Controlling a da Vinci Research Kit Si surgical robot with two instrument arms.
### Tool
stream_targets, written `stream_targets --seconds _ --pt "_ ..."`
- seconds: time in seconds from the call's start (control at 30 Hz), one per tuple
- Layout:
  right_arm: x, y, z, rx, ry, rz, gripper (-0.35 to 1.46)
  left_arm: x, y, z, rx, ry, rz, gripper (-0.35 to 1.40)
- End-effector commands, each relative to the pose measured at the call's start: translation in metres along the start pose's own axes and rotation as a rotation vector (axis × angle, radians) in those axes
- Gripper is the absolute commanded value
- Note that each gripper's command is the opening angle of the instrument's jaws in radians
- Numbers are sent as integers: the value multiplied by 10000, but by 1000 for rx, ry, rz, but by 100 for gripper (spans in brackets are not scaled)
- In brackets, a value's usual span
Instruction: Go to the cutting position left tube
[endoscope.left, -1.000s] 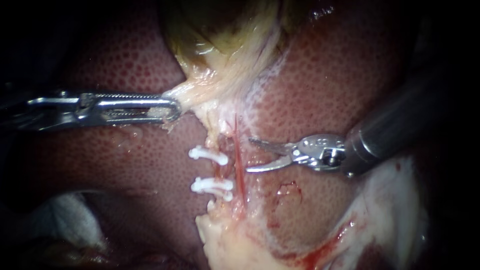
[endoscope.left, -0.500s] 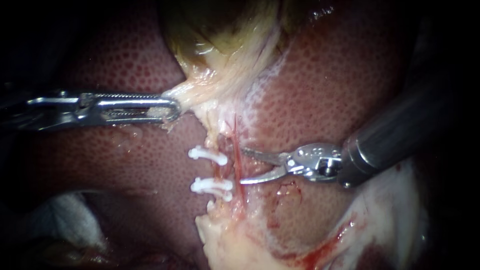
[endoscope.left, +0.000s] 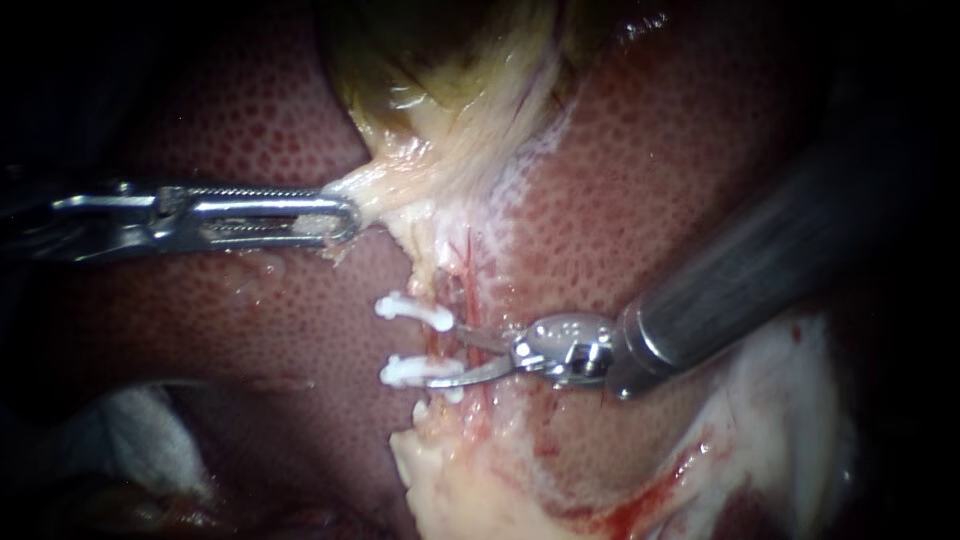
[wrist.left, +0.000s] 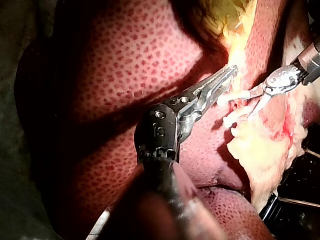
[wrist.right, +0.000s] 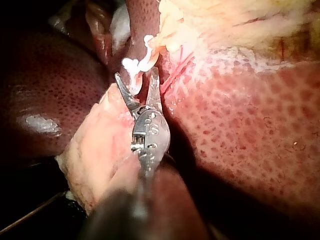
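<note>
Instruments in view: two. Clips in view: three. Tubes in view: two.

The left instrument (endoscope.left: 345, 220) enters from the left and lies level across the liver (endoscope.left: 250, 130). Its jaws are closed on the pale lower end of the gallbladder (endoscope.left: 450, 90), with tissue clamped between them from both sides.

The left tube (endoscope.left: 440, 345) runs down from the gallbladder, between the liver's two lobes. It carries three white clips: the upper clip (endoscope.left: 413, 312) and two lower clips close together, with a short bare stretch of tube between the upper clip and the lower pair. A thin red tube (endoscope.left: 473, 290) runs just beside it on the right.

The right instrument (endoscope.left: 448, 358) enters from the upper right. Its jaws stand apart and grip nothing. The upper jaw points at the bare stretch just below the upper clip, and the lower jaw lies across the lower clips. Both jaws cross the red tube
</note>
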Motion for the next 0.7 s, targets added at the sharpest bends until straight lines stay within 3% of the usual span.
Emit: stream_targets --seconds 0.03,0.27,0.53,0.7 --pt "1 0 2 3 2 5 143 0 0 0 0 0 0 -35" --pt "8 1 12 19 12 10 143 0 0 1 0 0 0 -35" --pt "12 -14 16 70 12 13 143 0 0 1 0 0 0 -35" --pt "17 -10 23 86 24 17 143 0 0 1 0 0 0 -35"
